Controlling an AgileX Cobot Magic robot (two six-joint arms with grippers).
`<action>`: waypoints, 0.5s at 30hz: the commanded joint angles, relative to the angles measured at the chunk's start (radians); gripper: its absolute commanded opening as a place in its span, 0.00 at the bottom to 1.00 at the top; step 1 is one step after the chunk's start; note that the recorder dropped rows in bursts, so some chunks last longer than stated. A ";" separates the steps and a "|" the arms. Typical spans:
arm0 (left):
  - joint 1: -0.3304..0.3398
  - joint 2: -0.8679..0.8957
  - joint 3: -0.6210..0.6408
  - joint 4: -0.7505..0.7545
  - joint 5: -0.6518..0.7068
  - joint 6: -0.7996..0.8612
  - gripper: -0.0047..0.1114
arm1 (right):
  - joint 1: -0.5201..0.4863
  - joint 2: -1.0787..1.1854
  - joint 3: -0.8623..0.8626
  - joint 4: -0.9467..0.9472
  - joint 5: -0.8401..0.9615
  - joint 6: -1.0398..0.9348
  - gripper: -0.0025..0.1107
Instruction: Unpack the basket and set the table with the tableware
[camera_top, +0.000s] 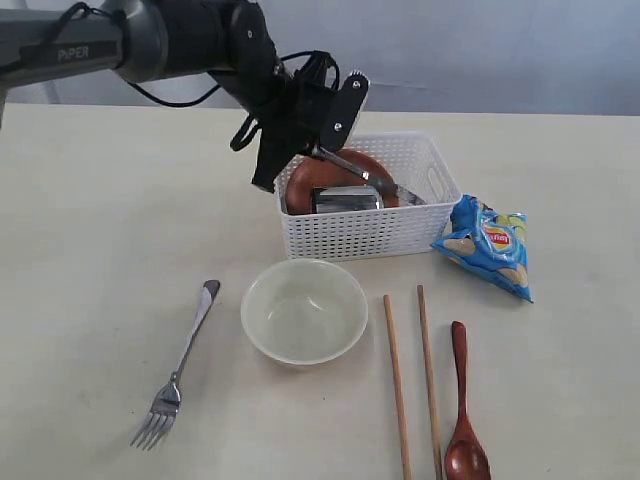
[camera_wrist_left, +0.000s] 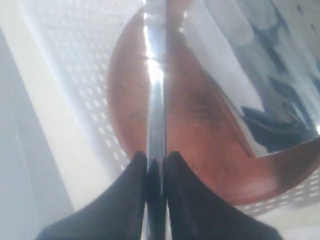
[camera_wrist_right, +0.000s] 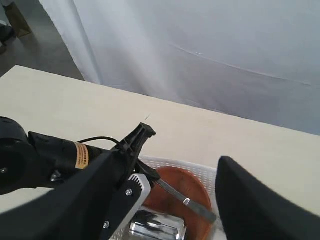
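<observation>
**While the knife is gripped, a slip is the main risk**

As the knife (camera_top: 372, 178) is pinched at its handle end by the left gripper (camera_top: 318, 150), its blade slants down to the right above the basket (camera_top: 350, 236), at the far middle of the table (camera_top: 100, 220). From the left wrist, the fingers (camera_wrist_left: 131, 192) are seen closed narrowly on the thin steel. The right gripper (camera_wrist_right: 172, 165) is held wide, with nothing between its jaws.

The plate (camera_top: 300, 180) and cup (camera_top: 347, 199) are left in the basket. Whether the blade touches either cannot be told. Already laid out are the bowl (camera_top: 304, 310) just near of the basket, the fork (camera_top: 182, 368) at near left, and the chopsticks (camera_top: 397, 385) and spoon (camera_top: 463, 405) at near right. A chips bag (camera_top: 490, 245) is set just right of the basket.

Several faults can be foreseen:
- Because smooth steel is held at one end only, the knife may be swung or slid in the pinch if it is moved sharply.
- If it is carried sideways before being raised, the blade tip may be caught on the basket's right wall or lattice, and the basket dragged.
- The cup or plate may be struck and shifted.
- The bowl may be hit if the knife is lowered too close to it.
</observation>
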 joint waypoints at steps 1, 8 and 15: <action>-0.007 -0.043 0.004 -0.011 0.015 -0.016 0.04 | -0.004 0.003 0.002 -0.004 -0.005 0.002 0.53; -0.007 -0.068 0.004 -0.013 0.044 -0.039 0.04 | -0.004 0.003 0.002 -0.004 -0.005 0.002 0.53; -0.007 -0.069 0.004 -0.013 0.050 -0.056 0.04 | -0.004 0.003 0.002 -0.004 -0.005 0.002 0.53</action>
